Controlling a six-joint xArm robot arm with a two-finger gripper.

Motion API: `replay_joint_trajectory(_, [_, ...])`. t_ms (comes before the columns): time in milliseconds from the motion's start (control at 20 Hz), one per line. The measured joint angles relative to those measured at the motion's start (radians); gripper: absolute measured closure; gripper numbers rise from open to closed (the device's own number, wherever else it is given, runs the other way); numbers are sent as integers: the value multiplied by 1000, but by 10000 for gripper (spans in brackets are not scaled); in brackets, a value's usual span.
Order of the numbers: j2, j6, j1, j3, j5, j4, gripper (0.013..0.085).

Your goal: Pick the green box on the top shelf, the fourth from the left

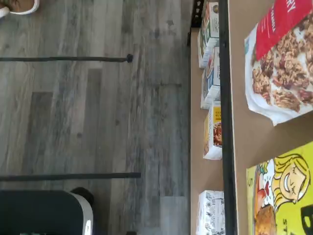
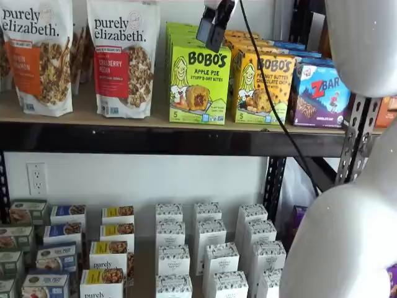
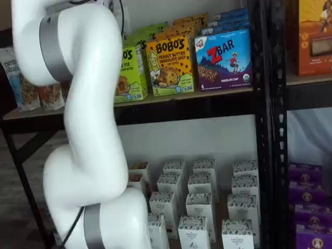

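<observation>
I am hovering the pincer (image 2: 214, 28), its gap unreadable to me, at the green box's (image 2: 198, 84) one o'clock, lining up above the top shelf (image 2: 155, 139).

Two frontal views, one overhead.

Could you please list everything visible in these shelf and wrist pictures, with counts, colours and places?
green box: front one of a row, lime green, top shelf, under the gripper.
yellow-orange Bobo's box: front of a row, right of the green box.
blue ZBar box: front of a row, right end of that group.
granola bags: two plainly shown, white, left part of the top shelf.
small white cartons: many, lower level.
purple boxes: several, lower right.
orange box: one, neighbouring rack.
gripper: black fingers hanging from above; gap cannot be told.
arm: white, in front of the shelves.
</observation>
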Motion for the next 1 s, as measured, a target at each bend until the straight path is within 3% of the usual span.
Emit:
replay_joint_trajectory(100, [0, -11, -28, -18, -7, 42, 130])
replay_joint_trajectory(200, [13, -12, -38, -54, 5, 47, 130])
replay_joint_trajectory(400, [25, -14, -46, -91, 10, 40, 130])
replay_joint_trajectory(1000, [6, -8, -16, -32, -118, -1, 130])
